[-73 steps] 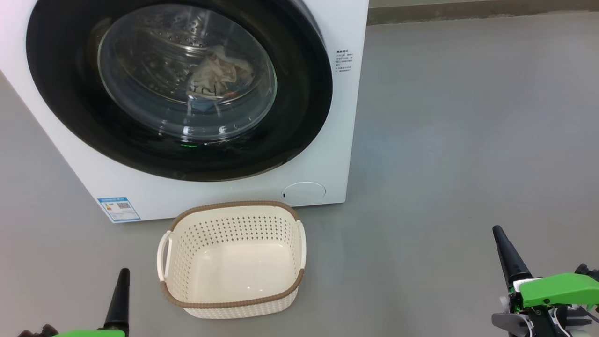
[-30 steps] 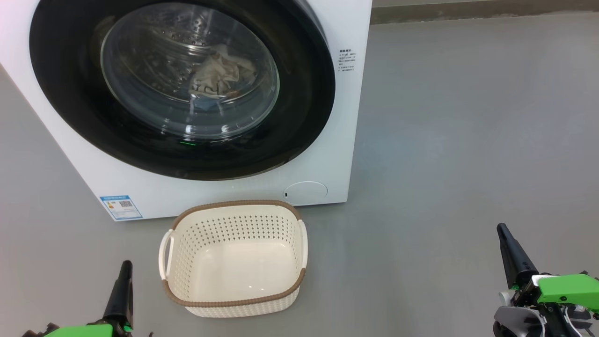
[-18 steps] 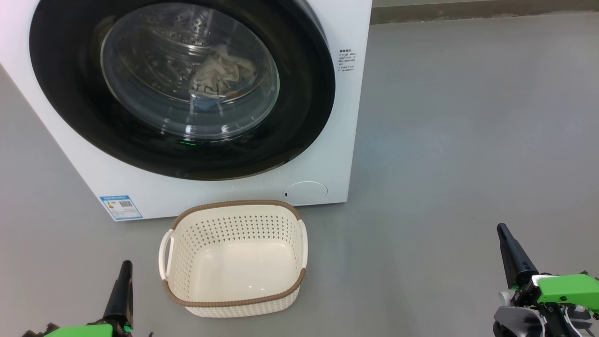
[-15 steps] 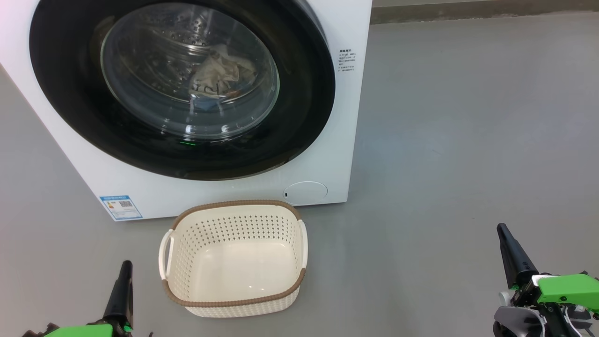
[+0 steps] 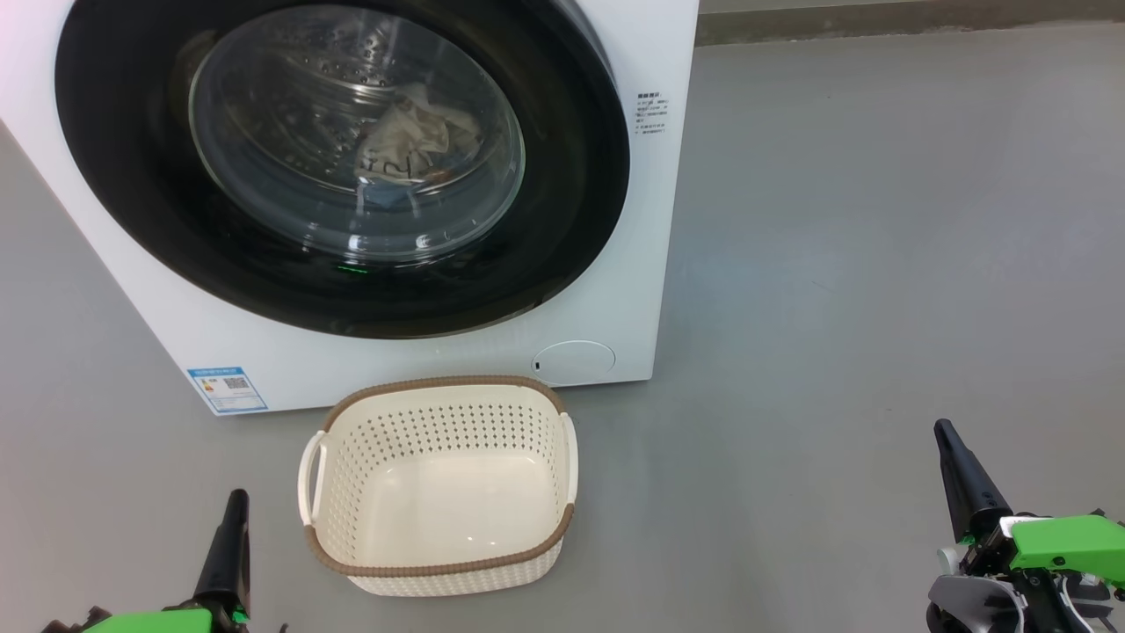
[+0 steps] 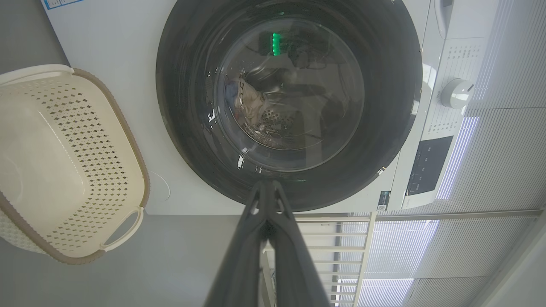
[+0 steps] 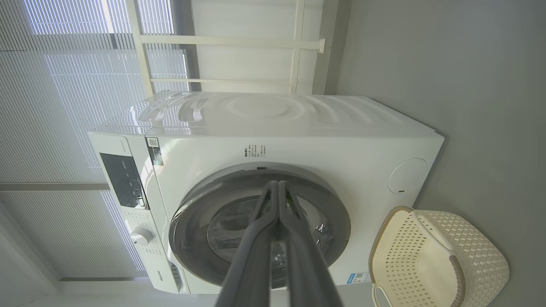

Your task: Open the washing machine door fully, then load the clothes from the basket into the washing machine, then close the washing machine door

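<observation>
The white washing machine (image 5: 633,220) stands at the upper left with its glossy black washing machine door (image 5: 571,211) shut flat against the front. Through the glass window the clothes (image 5: 406,145) lie in the steel drum, cream-beige cloth over a bit of blue. On the floor in front, the cream basket (image 5: 439,567) sits empty. My left gripper (image 5: 234,503) is shut at the lower left, left of the basket. Far to the right, my right gripper (image 5: 946,433) is shut and holds nothing. The door (image 6: 187,85) also faces the left gripper (image 6: 266,184), and the right gripper (image 7: 277,184) points at the machine (image 7: 341,140).
Grey floor (image 5: 879,264) stretches wide to the right of the machine. A round white hatch (image 5: 573,361) and a blue energy label (image 5: 227,389) mark the machine's lower front. White blinds (image 7: 64,85) and a white frame (image 7: 294,47) stand behind the machine.
Over the last second nothing has moved. Before that the head camera shifted slightly, and both grippers rose a little in the view.
</observation>
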You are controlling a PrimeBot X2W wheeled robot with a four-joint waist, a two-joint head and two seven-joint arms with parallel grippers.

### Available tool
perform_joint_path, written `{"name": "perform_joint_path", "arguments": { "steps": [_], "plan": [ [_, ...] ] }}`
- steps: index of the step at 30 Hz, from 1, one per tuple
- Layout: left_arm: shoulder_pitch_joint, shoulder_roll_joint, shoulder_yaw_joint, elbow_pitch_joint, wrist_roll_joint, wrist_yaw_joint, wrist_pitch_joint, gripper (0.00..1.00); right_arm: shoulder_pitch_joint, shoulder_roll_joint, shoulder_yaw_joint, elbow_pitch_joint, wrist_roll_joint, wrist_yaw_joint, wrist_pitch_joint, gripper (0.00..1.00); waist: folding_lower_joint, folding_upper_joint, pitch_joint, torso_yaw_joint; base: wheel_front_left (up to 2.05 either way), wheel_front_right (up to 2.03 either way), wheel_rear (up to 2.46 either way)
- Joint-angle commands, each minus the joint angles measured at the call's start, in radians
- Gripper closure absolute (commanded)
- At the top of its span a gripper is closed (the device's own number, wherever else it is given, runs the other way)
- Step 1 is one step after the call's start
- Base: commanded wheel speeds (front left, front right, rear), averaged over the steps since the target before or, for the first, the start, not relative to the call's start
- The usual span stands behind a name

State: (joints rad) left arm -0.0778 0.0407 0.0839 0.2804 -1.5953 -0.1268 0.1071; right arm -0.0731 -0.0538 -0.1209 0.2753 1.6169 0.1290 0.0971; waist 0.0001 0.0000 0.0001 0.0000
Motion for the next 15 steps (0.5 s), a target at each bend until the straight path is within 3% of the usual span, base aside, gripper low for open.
{"name": "perform_joint_path", "arguments": {
  "steps": [1,15],
  "plan": [
    [-0.038,0.01,0.032,-0.03,-0.012,-0.002,0.007,1.0,-0.042,-0.005,0.018,-0.024,0.001,0.002,0.007,1.0,0.0,0.0,0.0,0.0,0.0,0.0,0.0],
    [-0.038,0.009,0.032,-0.03,-0.012,-0.002,0.007,1.0,-0.042,-0.005,0.017,-0.024,0.0,0.002,0.008,1.0,0.0,0.0,0.0,0.0,0.0,0.0,0.0]
  ]
}}
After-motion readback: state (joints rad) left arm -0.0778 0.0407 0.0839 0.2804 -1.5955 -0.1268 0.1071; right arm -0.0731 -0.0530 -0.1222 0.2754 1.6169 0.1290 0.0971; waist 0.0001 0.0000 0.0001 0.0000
